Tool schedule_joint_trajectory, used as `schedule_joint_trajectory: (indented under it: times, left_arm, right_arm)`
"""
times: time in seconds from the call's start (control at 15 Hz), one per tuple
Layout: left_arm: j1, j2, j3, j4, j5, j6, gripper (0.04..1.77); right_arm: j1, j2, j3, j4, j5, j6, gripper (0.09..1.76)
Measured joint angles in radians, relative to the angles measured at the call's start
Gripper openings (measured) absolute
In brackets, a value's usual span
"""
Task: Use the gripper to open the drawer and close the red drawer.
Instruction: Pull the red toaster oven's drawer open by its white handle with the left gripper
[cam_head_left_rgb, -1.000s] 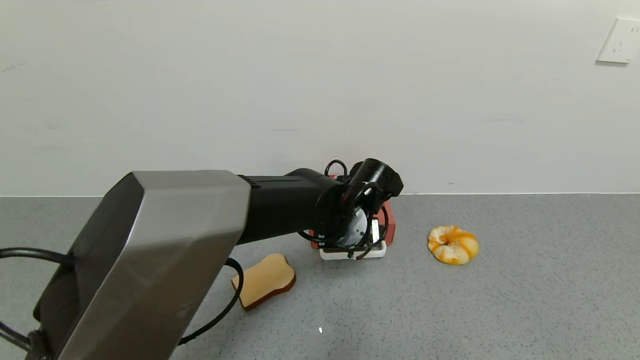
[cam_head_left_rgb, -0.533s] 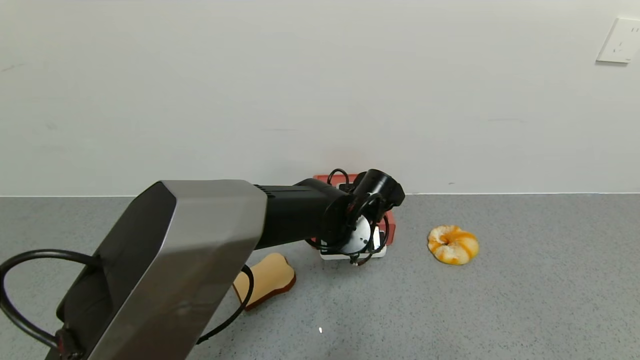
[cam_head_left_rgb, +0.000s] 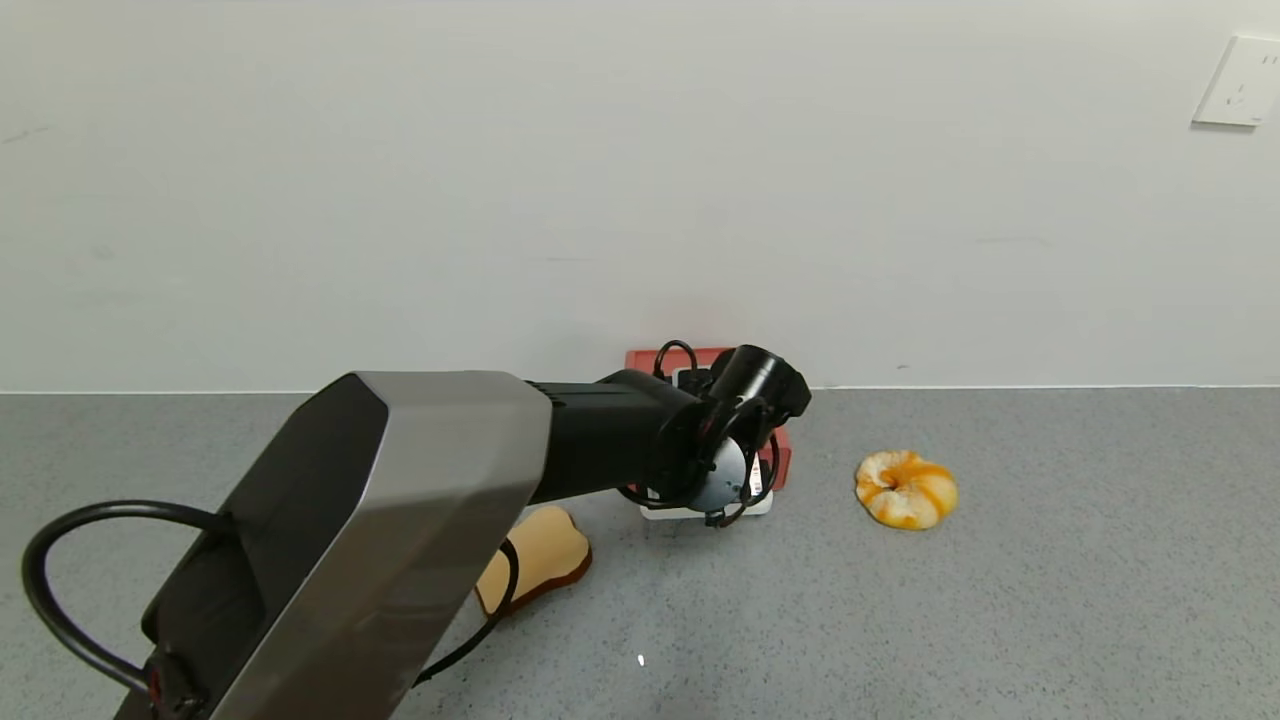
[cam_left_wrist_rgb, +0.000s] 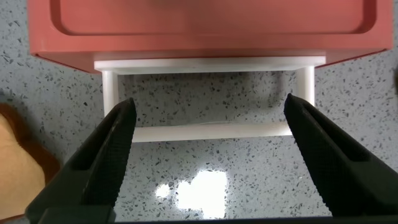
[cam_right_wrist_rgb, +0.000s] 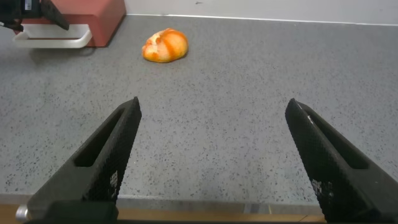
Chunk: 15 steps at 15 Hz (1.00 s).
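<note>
The salmon-red drawer (cam_head_left_rgb: 775, 452) stands against the back wall, mostly hidden behind my left arm. Its white loop handle (cam_head_left_rgb: 700, 512) sticks out toward me. In the left wrist view the red drawer (cam_left_wrist_rgb: 205, 28) fills the far side and the white handle (cam_left_wrist_rgb: 205, 129) sticks out above the counter. My left gripper (cam_left_wrist_rgb: 208, 112) is open just above the handle, one finger (cam_left_wrist_rgb: 109, 155) at each end of its front bar, not touching it. My right gripper (cam_right_wrist_rgb: 211, 118) is open and empty, low over the counter, out of the head view. The drawer (cam_right_wrist_rgb: 81, 15) shows far off there.
A toy bread slice (cam_head_left_rgb: 545, 555) lies on the grey counter left of the drawer, partly under my left arm. An orange-and-white bagel (cam_head_left_rgb: 906, 488) lies to the drawer's right, also in the right wrist view (cam_right_wrist_rgb: 165, 46). A wall socket (cam_head_left_rgb: 1240, 82) is at the upper right.
My left arm has moved lower over the drawer. The white handle and tray have not moved, nor has the red box.
</note>
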Motion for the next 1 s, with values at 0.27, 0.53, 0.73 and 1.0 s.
schedule_joint_trajectory:
  times: [0.27,0.53,0.73,1.0]
  left_arm:
    - [0.0,0.015,0.0,-0.03,0.0,-0.002,1.72]
    - [0.0,0.021,0.0,-0.027,-0.003,0.002,1.72]
    - [-0.001,0.03,0.0,-0.022,-0.008,0.002,1.72]
    - [-0.004,0.041,0.0,-0.011,-0.012,0.0,1.72]
  right_arm:
    - [0.0,0.0,0.0,0.0,0.0,0.0,1.71]
    - [0.0,0.0,0.0,0.0,0.0,0.0,1.71]
    - [0.0,0.0,0.0,0.0,0.0,0.0,1.71]
    - [0.0,0.0,0.0,0.0,0.0,0.0,1.71]
